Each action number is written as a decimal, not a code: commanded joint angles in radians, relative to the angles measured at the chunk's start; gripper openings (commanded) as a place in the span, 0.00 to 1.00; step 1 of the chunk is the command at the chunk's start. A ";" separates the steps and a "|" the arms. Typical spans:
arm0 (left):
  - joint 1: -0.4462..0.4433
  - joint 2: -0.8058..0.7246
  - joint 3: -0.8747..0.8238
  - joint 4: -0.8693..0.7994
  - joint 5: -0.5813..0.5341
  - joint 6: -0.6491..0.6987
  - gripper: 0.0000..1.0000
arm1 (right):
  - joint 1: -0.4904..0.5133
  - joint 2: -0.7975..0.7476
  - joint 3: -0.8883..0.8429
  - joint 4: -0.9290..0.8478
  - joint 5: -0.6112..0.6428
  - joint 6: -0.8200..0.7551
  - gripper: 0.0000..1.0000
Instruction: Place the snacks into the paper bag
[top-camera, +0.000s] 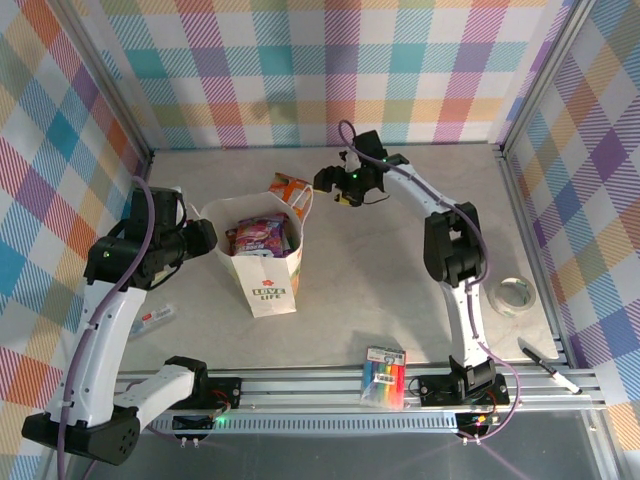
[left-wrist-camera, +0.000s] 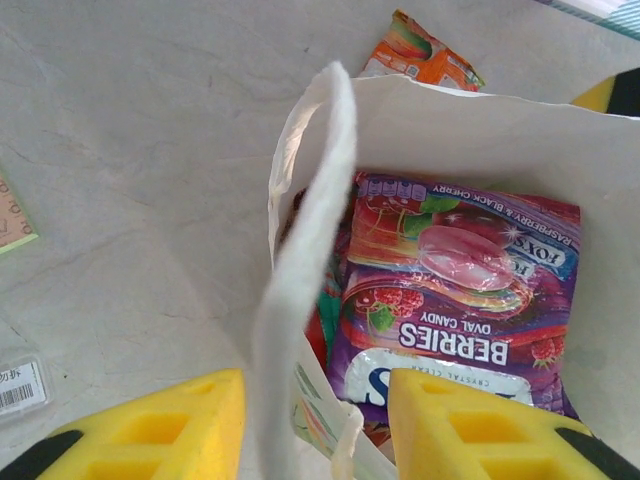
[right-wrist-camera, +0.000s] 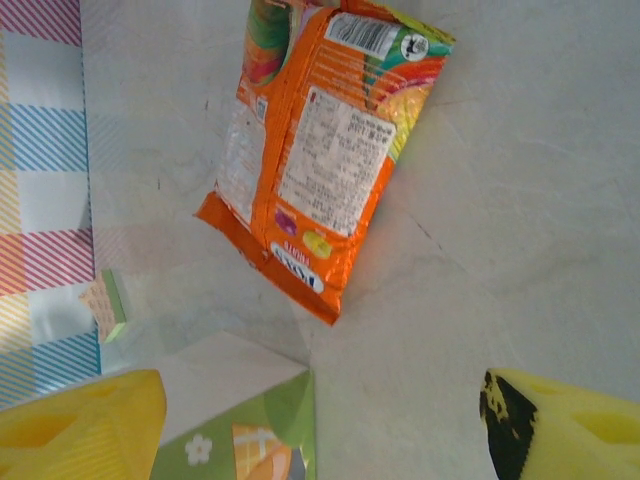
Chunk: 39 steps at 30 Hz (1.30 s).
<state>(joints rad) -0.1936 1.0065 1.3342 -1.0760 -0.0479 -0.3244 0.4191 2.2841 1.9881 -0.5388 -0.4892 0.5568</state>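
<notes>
While the left gripper (left-wrist-camera: 316, 405) stands spread astride the handle (left-wrist-camera: 310, 250) of the paper bag (left-wrist-camera: 470, 130), with the pink-purple packet (left-wrist-camera: 450, 300) inside just ahead of it, 1 orange packet (right-wrist-camera: 320, 160) lies on the table (right-wrist-camera: 530, 220) ahead of the right gripper (right-wrist-camera: 320, 395), whose jaws are wide and empty. That packet looks like the step in hand: descend, pinch it, carry it bagward.

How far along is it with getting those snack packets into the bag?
Well along, it seems. The pink-purple packet lies in the paper bag on top of other packets that I can't count. Nothing is in hand: the left gripper and the right gripper are both open. Left to do: the orange packet, lying outside behind the bag, near the right gripper.
</notes>
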 joint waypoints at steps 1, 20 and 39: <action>0.014 -0.004 -0.027 0.055 -0.018 0.004 0.45 | 0.001 0.078 0.097 0.023 -0.060 0.046 0.84; 0.017 -0.003 -0.101 0.178 -0.038 0.019 0.51 | 0.001 0.424 0.446 0.056 -0.115 0.160 0.88; 0.019 -0.051 -0.130 0.203 -0.050 0.013 0.50 | 0.041 0.538 0.555 0.135 -0.123 0.255 0.86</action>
<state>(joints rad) -0.1925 0.9752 1.2140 -0.8864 -0.0849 -0.3214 0.4183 2.7697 2.5244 -0.4210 -0.6056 0.7971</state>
